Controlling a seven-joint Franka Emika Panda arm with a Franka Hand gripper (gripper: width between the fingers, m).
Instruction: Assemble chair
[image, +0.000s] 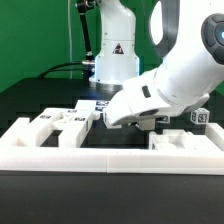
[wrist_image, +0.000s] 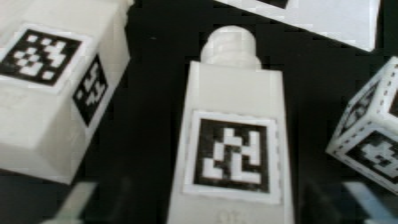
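In the exterior view, the claw (image: 143, 121) is down low over the black table, tucked under the big white arm. It is partly open, and does not hold anything yet. Other chair pieces (image: 62, 121) lie in a bunch on the exterior view's left, behind the low white wall (image: 60, 148).

In the wrist view, the long chair piece (wrist_image: 231, 110) fills the middle. It lies flat on the dark table, right under the camera, with its tag (wrist_image: 235, 152) facing up at us. One end has a round nub (wrist_image: 230, 42). Its long way runs from the tag end to the nub, and the nub points away from the tag. A chunky block (wrist_image: 63, 90) lies just beside it.

We think this piece is hard, stiff and light, and smooth enough to slip. We would pinch its two long flat sides near the tag, not the nub.
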